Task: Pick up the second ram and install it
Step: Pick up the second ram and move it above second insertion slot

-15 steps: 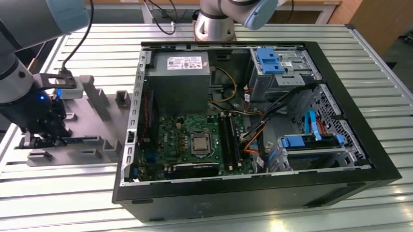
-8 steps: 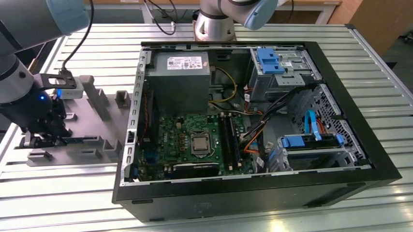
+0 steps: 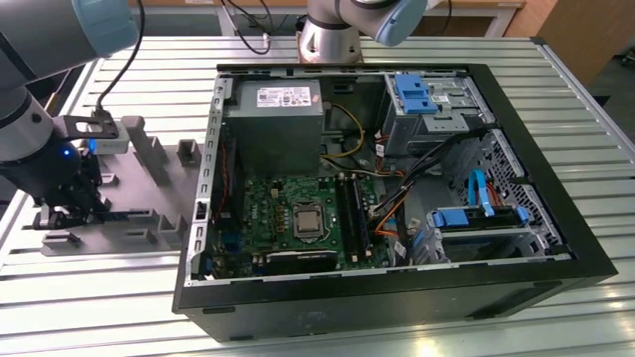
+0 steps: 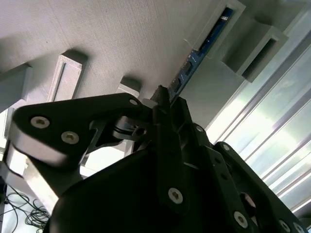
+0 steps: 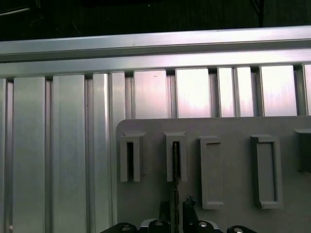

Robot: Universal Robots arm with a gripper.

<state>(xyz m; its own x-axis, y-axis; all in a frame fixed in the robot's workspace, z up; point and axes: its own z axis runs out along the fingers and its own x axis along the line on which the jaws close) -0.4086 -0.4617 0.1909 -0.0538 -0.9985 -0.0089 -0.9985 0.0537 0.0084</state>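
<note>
Your grey robot arm with pale blue joint caps (image 3: 30, 67) comes down at the exterior view's left, wrist pointing downward, and its black metal gripper (image 3: 68, 212) hangs low beneath it.

My gripper (image 4: 163, 97) is matt black. Its links are smooth, moulded plastic or coated metal, I cannot tell which, and set with bright metal screws (image 4: 175, 195). The ram (image 4: 204, 46) is a glossy blue board. The holder (image 4: 121, 39) is matt grey plastic with a fine woven-looking grain. The table (image 5: 68, 145) is bare brushed metal slats, shiny where light strikes. In the exterior view the case (image 3: 397, 312) is black with a dull sheen, the power supply (image 3: 273, 141) is plain grey sheet metal, the motherboard (image 3: 268, 208) is green and faintly glossy, and the drive clips (image 3: 412, 93) are smooth blue plastic.
</note>
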